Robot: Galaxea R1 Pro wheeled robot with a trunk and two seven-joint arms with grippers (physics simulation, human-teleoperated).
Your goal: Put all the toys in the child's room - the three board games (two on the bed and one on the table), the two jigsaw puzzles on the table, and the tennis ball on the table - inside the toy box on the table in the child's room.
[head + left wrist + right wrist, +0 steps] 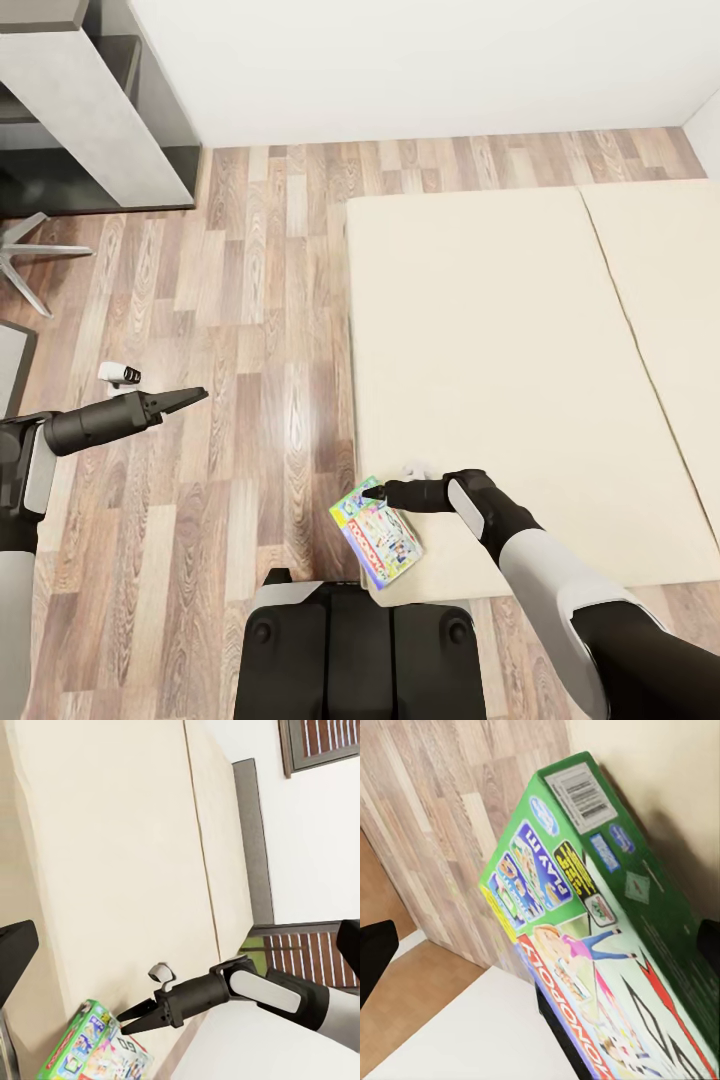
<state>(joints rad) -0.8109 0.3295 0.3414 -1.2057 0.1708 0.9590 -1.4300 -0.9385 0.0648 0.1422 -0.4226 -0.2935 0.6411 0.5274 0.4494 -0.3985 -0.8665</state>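
Note:
One board game (378,533), a flat green box printed in bright colours, lies on the near left corner of the bed (500,350) and pokes a little over the edge. My right gripper (372,491) hovers just over the game's far end, open, holding nothing. The right wrist view looks straight onto the game (585,915), with one dark fingertip (375,952) showing at each side edge of the frame. In the left wrist view I see the right gripper (129,1018) beside the game (86,1050). My left gripper (198,397) hangs open over the wood floor, left of the bed.
A grey and white shelf unit (90,110) stands at the far left with chair legs (30,260) beside it. A white wall (420,60) runs behind the bed. The grey headboard (251,847) is at the bed's right end. My base (360,650) is close to the bed corner.

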